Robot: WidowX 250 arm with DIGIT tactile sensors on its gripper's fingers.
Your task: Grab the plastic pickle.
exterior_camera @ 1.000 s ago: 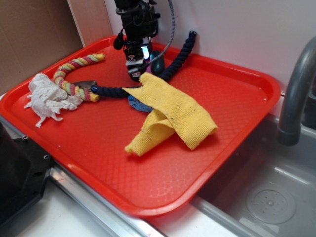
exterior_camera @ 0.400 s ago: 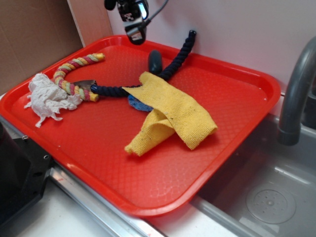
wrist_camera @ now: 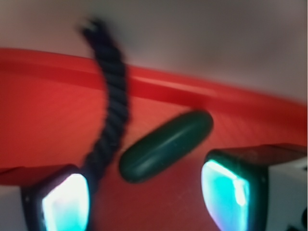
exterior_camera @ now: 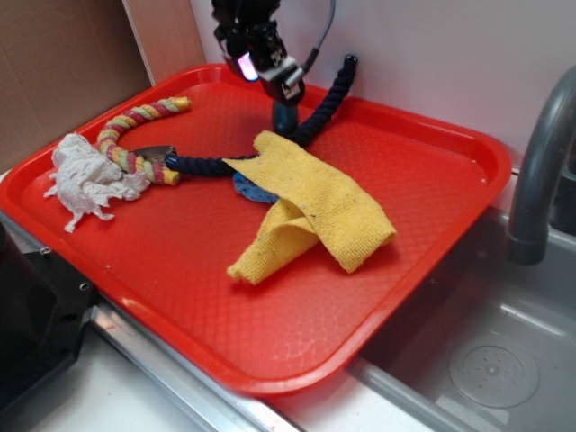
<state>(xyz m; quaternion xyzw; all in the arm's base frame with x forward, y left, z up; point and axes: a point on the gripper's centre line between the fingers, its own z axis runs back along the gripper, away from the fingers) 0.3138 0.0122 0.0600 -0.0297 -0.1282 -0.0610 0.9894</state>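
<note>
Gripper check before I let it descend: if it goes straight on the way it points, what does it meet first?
Probably the plastic pickle, lying between the open gripper's fingers; the navy rope runs close alongside, depth unclear.

You get even, soft light in the exterior view; your wrist view is motion-blurred, with glowing cyan pads (wrist_camera: pixel 65 204)
</note>
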